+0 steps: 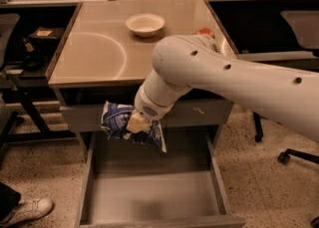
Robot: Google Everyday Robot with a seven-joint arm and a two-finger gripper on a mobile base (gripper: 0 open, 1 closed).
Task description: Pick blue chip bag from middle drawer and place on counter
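My gripper (135, 122) is shut on the blue chip bag (117, 121), a wrinkly blue and white foil packet. It holds the bag in the air in front of the grey drawer front (209, 112), above the open middle drawer (149, 194), just below the counter's front edge. The drawer's flat grey bottom shows nothing in it. The beige counter (99, 48) with its pale arc mark lies just above and behind the bag. My thick white arm (224, 82) reaches in from the right and hides the counter's front right corner.
A white bowl (145, 24) stands at the counter's back middle. An orange soda can (205, 33) peeks out behind my arm at the counter's right. A chair base (289, 155) stands at the right, a shoe (27, 209) at the lower left, dark shelving at the left.
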